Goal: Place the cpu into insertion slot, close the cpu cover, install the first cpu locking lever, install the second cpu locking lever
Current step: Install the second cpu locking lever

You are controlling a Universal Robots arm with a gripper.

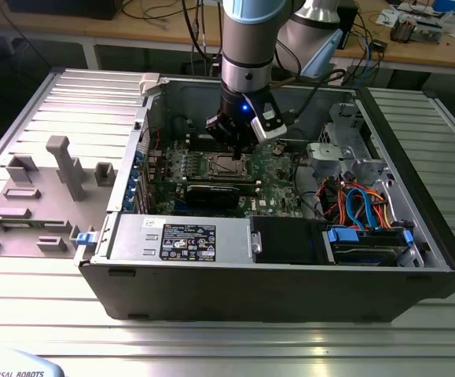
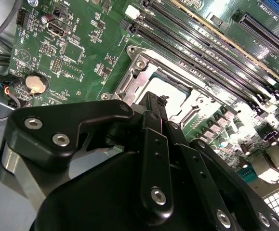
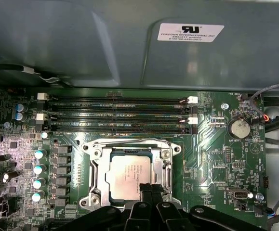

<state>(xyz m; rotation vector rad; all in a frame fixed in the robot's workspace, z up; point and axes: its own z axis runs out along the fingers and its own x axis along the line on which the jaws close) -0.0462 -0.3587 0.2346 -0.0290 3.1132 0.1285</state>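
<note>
Gripper low over the green motherboard inside the open PC case, fingertips drawn together at the near edge of the cpu cover; they pinch nothing. The cpu sits in the insertion slot, cover down around it.

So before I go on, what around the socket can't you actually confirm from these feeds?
- The near edge of the cpu and of the cpu cover: hidden behind the end effector in the first wrist view.
- Most of the insertion slot: blocked by the end effector in the second wrist view.
- The locking levers' state: too small in the exterior view.
</note>
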